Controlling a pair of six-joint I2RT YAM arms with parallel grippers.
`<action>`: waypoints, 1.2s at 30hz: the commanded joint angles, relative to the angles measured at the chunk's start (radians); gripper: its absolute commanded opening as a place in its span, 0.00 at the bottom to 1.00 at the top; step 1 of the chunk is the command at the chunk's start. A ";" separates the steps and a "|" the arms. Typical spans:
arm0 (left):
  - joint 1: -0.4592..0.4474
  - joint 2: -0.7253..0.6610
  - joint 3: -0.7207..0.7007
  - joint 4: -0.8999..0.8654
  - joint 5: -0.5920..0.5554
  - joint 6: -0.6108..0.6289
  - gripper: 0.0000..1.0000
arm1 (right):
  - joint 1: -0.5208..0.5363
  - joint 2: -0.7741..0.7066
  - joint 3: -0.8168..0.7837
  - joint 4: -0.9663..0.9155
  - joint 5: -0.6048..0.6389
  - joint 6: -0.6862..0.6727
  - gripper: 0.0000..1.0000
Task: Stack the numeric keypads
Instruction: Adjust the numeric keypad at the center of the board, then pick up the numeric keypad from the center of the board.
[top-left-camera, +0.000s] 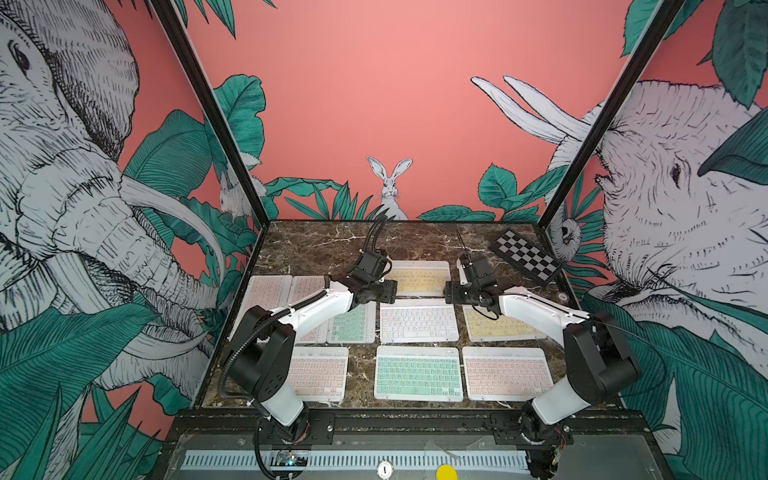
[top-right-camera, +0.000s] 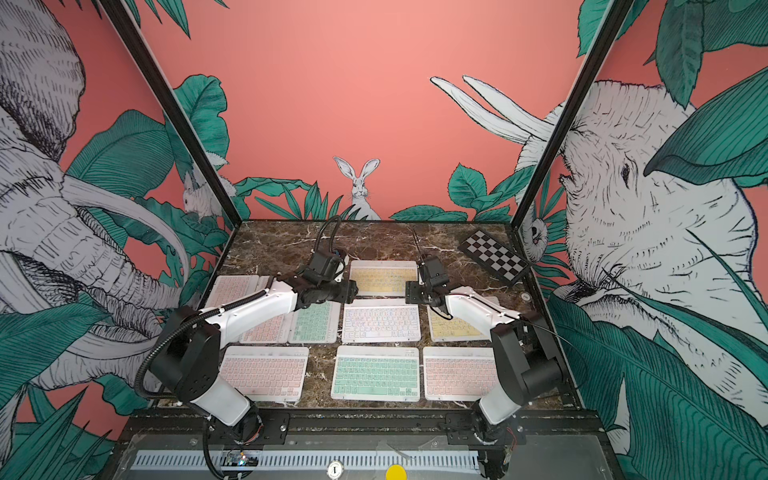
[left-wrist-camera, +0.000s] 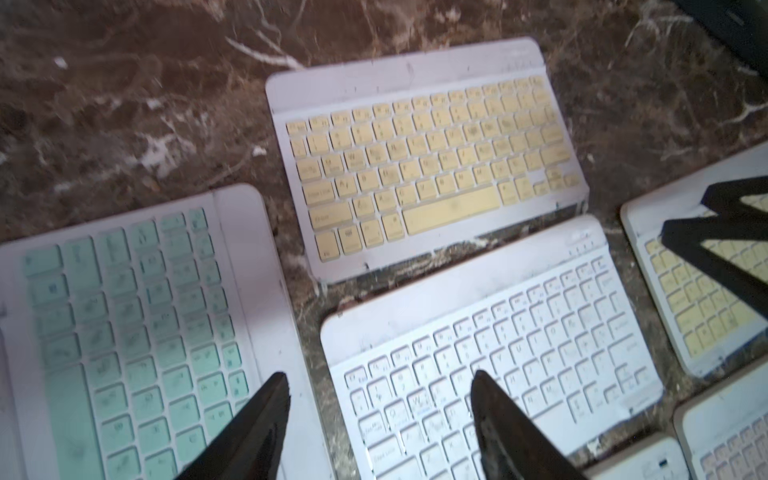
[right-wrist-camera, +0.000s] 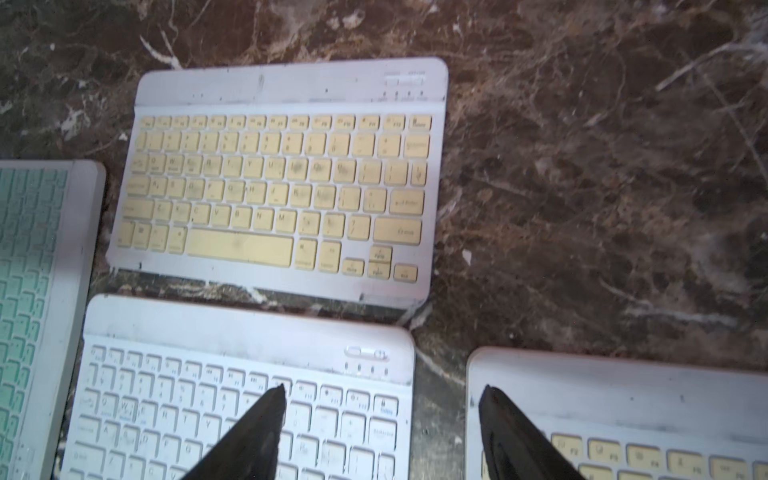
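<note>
Several white-framed numeric keypads lie flat on the marble table (top-left-camera: 316, 245). At the back is a yellow one (top-left-camera: 419, 277) (left-wrist-camera: 424, 166) (right-wrist-camera: 278, 187). In front of it are a white one (top-left-camera: 419, 322) (left-wrist-camera: 519, 345) (right-wrist-camera: 174, 399), a mint one (top-left-camera: 353, 326) (left-wrist-camera: 124, 332) and another yellow one (top-left-camera: 503, 326) (right-wrist-camera: 623, 395). My left gripper (top-left-camera: 384, 293) (left-wrist-camera: 380, 382) hangs open over the gap between the mint and white keypads. My right gripper (top-left-camera: 451, 293) (right-wrist-camera: 382, 392) hangs open over the gap between the white and the right yellow keypad. Neither holds anything.
Two pink keypads (top-left-camera: 268, 291) lie at the left. The front row holds a pink (top-left-camera: 320, 374), a mint (top-left-camera: 417, 374) and a pink keypad (top-left-camera: 507, 374). A black-and-white checkered board (top-left-camera: 525, 255) lies at the back right. Patterned walls enclose the table.
</note>
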 joint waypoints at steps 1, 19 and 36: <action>-0.019 -0.068 -0.075 -0.019 0.064 -0.045 0.71 | 0.024 -0.056 -0.064 0.004 -0.016 0.023 0.73; -0.051 -0.080 -0.174 0.010 0.139 -0.100 0.69 | 0.056 -0.115 -0.218 0.080 -0.065 0.087 0.74; -0.050 0.026 -0.135 0.030 0.107 -0.094 0.68 | 0.066 -0.070 -0.212 0.092 -0.059 0.095 0.74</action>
